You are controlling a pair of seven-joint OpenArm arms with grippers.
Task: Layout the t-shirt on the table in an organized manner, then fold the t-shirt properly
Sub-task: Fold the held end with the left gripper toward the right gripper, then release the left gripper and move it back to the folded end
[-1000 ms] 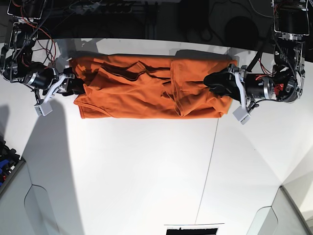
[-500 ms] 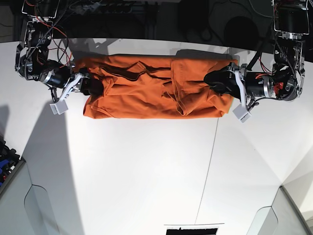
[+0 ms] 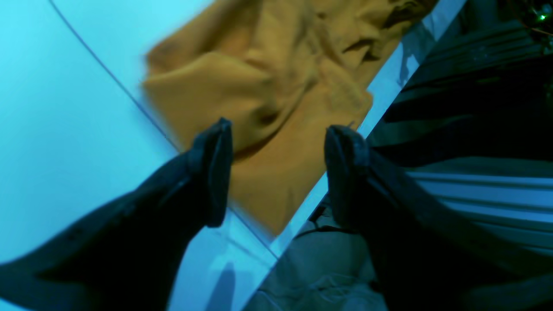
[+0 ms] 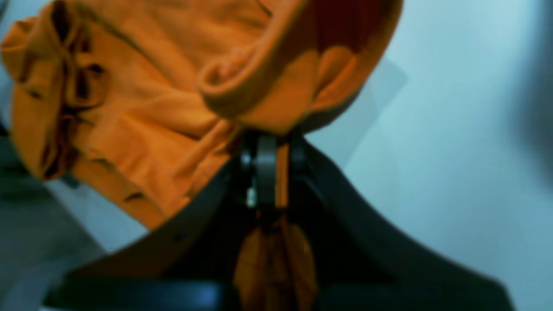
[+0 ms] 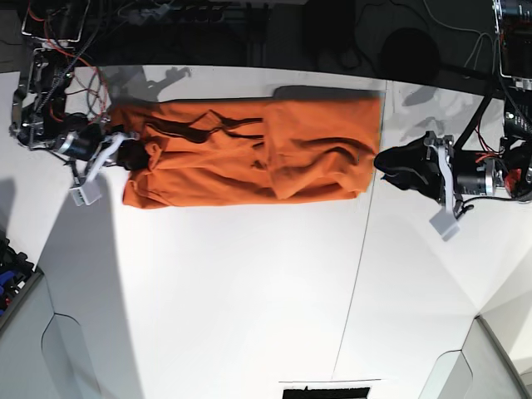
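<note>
T-shirt [image 5: 249,150] is lying in a wrinkly long strip across the far side of the white surface [image 5: 249,291], close to the back edge. Right claw [image 4: 268,172] is pinched tight on the shirt's end, w/ orange fabric bunched between the fingers, on the left of the base view. Left claw [image 3: 276,172] is off the other end of the shirt, not touching it, fingers [image 3: 214,168] part open w/ nothing in them. Thin dark seam [image 5: 353,299] runs down the surface near that end.
</note>
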